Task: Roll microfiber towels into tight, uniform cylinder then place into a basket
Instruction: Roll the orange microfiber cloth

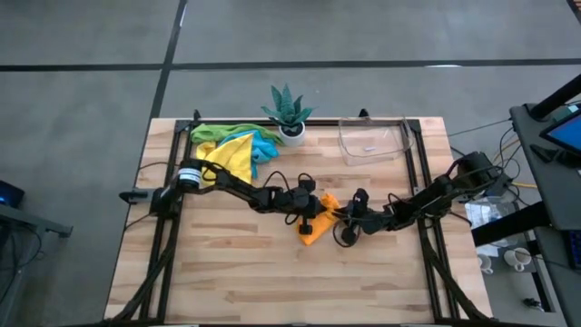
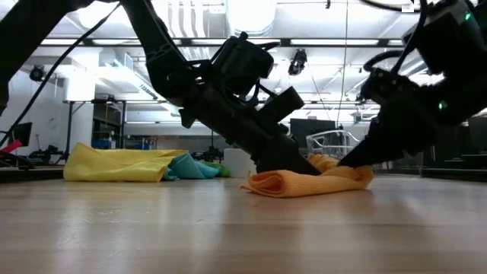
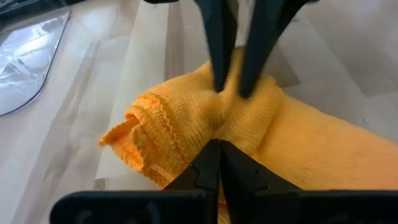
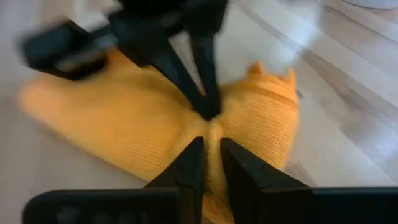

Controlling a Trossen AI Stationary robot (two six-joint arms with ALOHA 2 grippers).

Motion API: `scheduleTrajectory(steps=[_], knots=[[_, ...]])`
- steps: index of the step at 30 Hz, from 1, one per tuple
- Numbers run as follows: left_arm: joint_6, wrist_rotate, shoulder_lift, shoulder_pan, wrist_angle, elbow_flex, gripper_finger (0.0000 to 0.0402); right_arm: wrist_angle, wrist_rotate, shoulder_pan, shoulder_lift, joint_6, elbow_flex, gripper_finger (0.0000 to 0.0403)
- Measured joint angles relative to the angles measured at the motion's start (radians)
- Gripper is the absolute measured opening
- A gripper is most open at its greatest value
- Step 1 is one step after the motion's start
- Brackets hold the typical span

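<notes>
An orange microfiber towel [image 1: 315, 232], loosely rolled, lies on the wooden table near its middle. The roll [image 2: 304, 183] rests on its side, and one end [image 3: 134, 137] shows folded layers. My left gripper [image 3: 217, 148] comes from the table's left, shut, with its tips at the roll's middle. My right gripper [image 4: 212, 144] comes from the table's right and meets the roll at the same spot, opening slightly around a ridge of cloth. Both grippers face each other across the roll. The clear basket [image 1: 374, 141] stands at the far right, apart from both. My left gripper presses its shut fingertips [image 3: 208, 155] into a crease at the middle of the roll [image 3: 199, 127], slanting down from the table's left. The roll lies on the table. My right gripper parts its two fingertips around a small ridge of cloth [image 4: 214, 130] at the roll's middle, slanting down from the table's right, across the roll. Layers cannot be counted. The roll stays on the table.
A heap of yellow, green and light blue towels [image 1: 231, 147] lies at the far left. A spiky green plant in a white pot [image 1: 289, 113] stands at the far edge beside the basket. The near half of the table [image 1: 290, 291] is bare wood.
</notes>
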Motion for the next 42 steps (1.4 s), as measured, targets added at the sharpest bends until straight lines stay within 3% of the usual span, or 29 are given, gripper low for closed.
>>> scheduleTrajectory(steps=[9,15,21,25,29,35,42], knots=[[0.003,-0.007,0.000,0.002,-0.006,0.000,0.0000,-0.152,-0.019,0.005,-0.221,0.002,0.001,0.0165],[0.003,-0.007,0.000,0.002,-0.005,0.000,0.0000,-0.071,0.007,0.035,-0.175,-0.048,0.001,0.0182],[0.019,-0.005,0.001,0.002,-0.005,0.000,0.0000,0.124,0.076,0.035,0.036,-0.074,0.000,0.0146],[0.019,-0.005,0.001,0.002,-0.005,0.000,0.0000,0.227,0.092,0.046,0.131,-0.125,0.020,0.0085],[0.019,-0.004,0.001,0.002,-0.005,0.000,0.0000,0.196,0.103,0.058,0.150,-0.128,0.040,0.0019],[0.019,-0.004,0.002,0.002,-0.005,0.000,0.0000,0.107,0.174,0.058,0.148,-0.062,0.049,0.0010],[0.032,-0.004,-0.019,0.002,-0.023,-0.002,0.0000,0.103,0.121,0.064,0.153,-0.037,0.049,0.0009]])
